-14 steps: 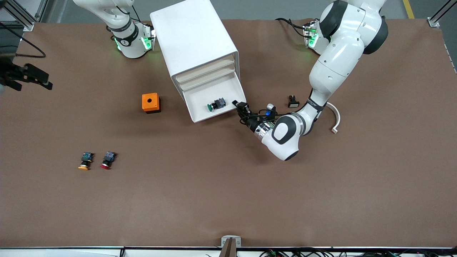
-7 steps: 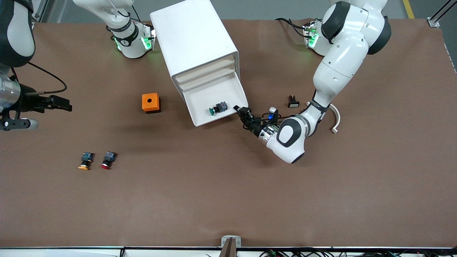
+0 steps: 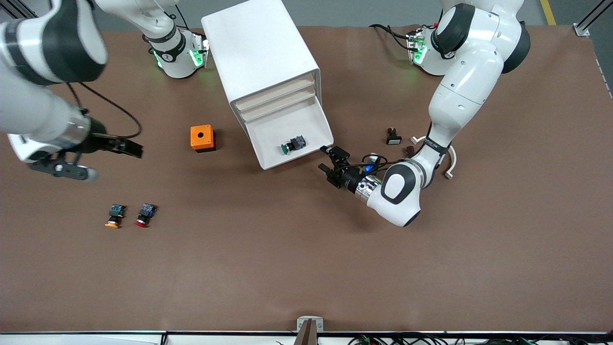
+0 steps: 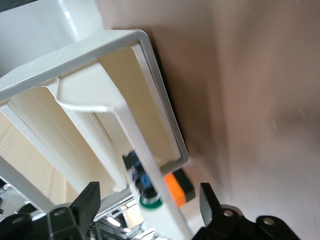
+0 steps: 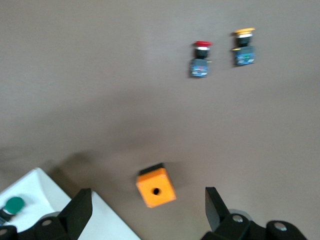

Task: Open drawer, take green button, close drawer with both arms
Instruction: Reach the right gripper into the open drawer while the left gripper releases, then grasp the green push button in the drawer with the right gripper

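The white cabinet (image 3: 258, 48) stands at the back middle of the table. Its lowest drawer (image 3: 268, 143) is pulled open. The green-capped button (image 3: 292, 145) lies in it on its side, and also shows in the left wrist view (image 4: 150, 202) and the right wrist view (image 5: 13, 204). My left gripper (image 3: 327, 159) is open and empty, just off the drawer's front corner toward the left arm's end; in its own view (image 4: 149, 201) the drawer front (image 4: 145, 165) runs between the jaws. My right gripper (image 3: 136, 149) is open and empty above the table beside the orange box (image 3: 202, 138).
The orange box (image 5: 156, 187) has a hole in its top. An orange-yellow-capped button (image 3: 114, 216) and a red-capped button (image 3: 144, 215) lie nearer to the front camera. A small black button (image 3: 393, 137) and a white curved piece (image 3: 450, 160) lie by the left arm.
My left gripper has opened at the drawer's front corner. The drawer slid out slightly. My right arm has swung in toward the orange box.
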